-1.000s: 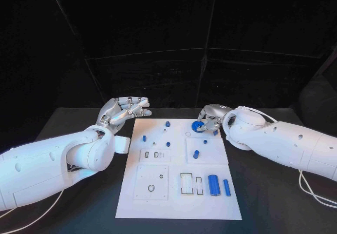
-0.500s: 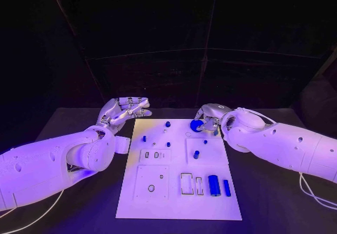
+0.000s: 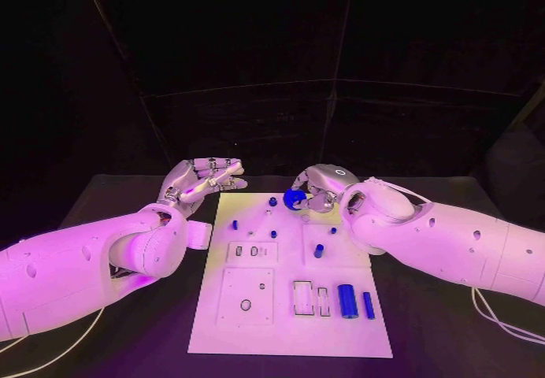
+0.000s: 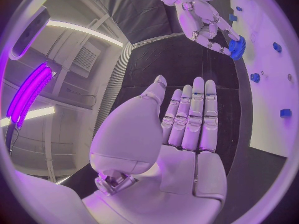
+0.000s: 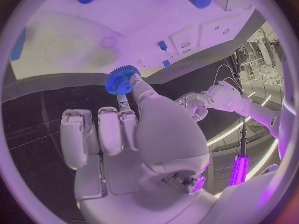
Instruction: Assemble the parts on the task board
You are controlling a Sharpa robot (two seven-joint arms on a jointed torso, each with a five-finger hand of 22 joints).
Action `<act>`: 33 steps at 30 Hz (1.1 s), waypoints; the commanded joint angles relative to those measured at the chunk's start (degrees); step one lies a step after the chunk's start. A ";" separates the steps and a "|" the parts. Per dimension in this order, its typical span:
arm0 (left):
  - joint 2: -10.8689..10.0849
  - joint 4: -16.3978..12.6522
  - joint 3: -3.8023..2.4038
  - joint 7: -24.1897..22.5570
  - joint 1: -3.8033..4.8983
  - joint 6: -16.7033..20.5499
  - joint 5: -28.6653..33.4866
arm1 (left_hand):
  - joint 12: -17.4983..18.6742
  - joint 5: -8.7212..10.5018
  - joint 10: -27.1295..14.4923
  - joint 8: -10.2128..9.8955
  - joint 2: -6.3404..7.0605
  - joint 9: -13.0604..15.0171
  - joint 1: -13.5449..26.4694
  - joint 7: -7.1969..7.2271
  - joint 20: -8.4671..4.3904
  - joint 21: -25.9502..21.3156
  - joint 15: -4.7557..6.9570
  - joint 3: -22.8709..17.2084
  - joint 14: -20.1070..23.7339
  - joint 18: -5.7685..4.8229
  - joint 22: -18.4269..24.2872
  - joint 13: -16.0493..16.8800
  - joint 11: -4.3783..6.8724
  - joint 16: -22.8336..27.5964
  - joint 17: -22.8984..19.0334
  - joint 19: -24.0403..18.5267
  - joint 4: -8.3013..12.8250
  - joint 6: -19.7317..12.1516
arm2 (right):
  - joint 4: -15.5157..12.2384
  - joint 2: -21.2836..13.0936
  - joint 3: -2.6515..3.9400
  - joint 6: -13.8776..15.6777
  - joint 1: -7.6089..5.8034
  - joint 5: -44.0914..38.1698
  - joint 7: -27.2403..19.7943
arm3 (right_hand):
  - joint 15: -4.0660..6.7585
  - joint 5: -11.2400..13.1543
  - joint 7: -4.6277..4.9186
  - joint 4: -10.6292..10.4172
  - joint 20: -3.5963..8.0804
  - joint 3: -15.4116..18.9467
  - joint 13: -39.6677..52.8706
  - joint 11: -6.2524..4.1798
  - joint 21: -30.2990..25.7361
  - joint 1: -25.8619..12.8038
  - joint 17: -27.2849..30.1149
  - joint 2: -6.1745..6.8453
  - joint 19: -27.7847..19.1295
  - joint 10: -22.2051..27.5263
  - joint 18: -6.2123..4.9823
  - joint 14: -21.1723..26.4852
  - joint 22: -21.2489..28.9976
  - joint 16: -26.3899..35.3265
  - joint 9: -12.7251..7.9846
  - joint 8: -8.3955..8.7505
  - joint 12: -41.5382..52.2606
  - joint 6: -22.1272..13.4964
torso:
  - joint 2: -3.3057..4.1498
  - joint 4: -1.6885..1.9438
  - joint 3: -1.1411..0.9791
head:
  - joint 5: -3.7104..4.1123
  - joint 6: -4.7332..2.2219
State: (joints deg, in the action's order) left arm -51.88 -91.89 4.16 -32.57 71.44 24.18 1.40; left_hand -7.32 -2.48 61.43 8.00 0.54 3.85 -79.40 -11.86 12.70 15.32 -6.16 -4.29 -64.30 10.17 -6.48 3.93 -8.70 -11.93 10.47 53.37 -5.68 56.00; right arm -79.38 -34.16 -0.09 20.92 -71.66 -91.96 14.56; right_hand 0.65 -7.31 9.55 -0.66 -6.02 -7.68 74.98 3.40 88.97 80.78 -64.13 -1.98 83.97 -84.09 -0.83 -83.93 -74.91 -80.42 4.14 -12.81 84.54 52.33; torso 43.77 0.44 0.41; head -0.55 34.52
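The white task board lies in the middle of the table, with small blue parts standing and lying on it. My right hand hovers over the board's far edge and pinches a blue gear between thumb and finger; the same blue gear shows toothed in the right wrist view, and again as the blue gear in the left wrist view. My left hand floats off the board's far left corner, palm sideways, fingers straight and together, holding nothing.
Two blue cylinders lie near the board's near right, beside rectangular slots. Small blue pegs stand in the board's far half. The white square piece by the board's left edge is part of my left arm. Black table surrounds the board.
My right hand has carried the blue gear leftwards along the board's far edge. The left hand has stayed put.
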 commanded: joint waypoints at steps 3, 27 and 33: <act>0.09 -0.25 -0.04 -0.27 0.09 -0.67 -0.34 | 0.39 -0.27 0.19 -0.34 -0.45 -0.08 -0.25 -0.14 0.16 -0.31 -0.22 0.07 0.00 0.27 0.05 -0.09 -0.23 0.27 0.05 0.34 0.42 0.20 | 0.77 2.68 0.04 2.38 -0.11 -3.90 1.31 | 0.51 0.40 -1.58 -0.06 0.59 -0.43 8.24 -0.36 0.23 -0.57 0.06 0.15 4.41 -1.94 0.34 -1.87 -13.05 0.23 0.05 0.32 0.17 3.64 | 0.10 0.10 0.04 | -0.13 0.09; 0.51 -0.03 -0.05 -0.34 0.09 -0.56 -0.34 | 0.49 -0.27 0.25 -0.40 -0.52 -0.08 -0.31 -0.13 0.18 -0.38 -0.22 0.03 0.00 0.28 0.10 -0.08 -0.22 0.36 0.09 0.33 0.54 0.24 | 8.74 11.57 -0.11 -3.19 1.62 -3.98 0.41 | 0.49 0.31 -1.50 -0.12 0.61 -0.66 8.11 -0.32 0.20 -0.90 0.14 0.34 4.37 -1.85 0.32 -1.87 -13.00 0.25 -0.12 0.80 0.02 3.41 | 0.08 -0.07 -0.07 | -0.59 0.61; 0.53 -0.01 -0.05 -0.34 0.10 -0.59 -0.34 | 0.49 -0.27 0.25 -0.40 -0.52 -0.08 -0.31 -0.13 0.18 -0.38 -0.22 0.03 0.00 0.28 0.10 -0.08 -0.22 0.36 0.09 0.33 0.54 0.24 | 9.35 11.99 -0.13 -4.27 1.94 -3.95 0.32 | 0.45 0.24 -1.44 -0.11 0.60 -0.74 8.06 -0.28 0.19 -1.01 0.21 0.47 4.34 -1.80 0.32 -1.86 -12.97 0.27 -0.19 1.03 -0.04 3.29 | 0.04 -0.10 -0.05 | -0.63 0.85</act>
State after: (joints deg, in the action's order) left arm -51.41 -91.86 4.16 -32.55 71.45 24.16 1.40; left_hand -7.05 -2.48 61.43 8.00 0.32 3.85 -79.62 -11.86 12.70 15.32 -6.16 -4.28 -64.30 10.18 -6.43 3.94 -8.70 -11.93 10.51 53.37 -5.36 56.00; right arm -70.08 -22.29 -0.22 18.32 -69.67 -95.52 15.24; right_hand 0.63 -6.85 9.64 -0.85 -5.82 -8.17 74.99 3.37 88.97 80.12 -63.97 -1.28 84.17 -84.14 -0.85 -83.94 -74.91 -80.42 3.82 -11.74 84.53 53.84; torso 43.83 0.36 0.34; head -1.20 35.30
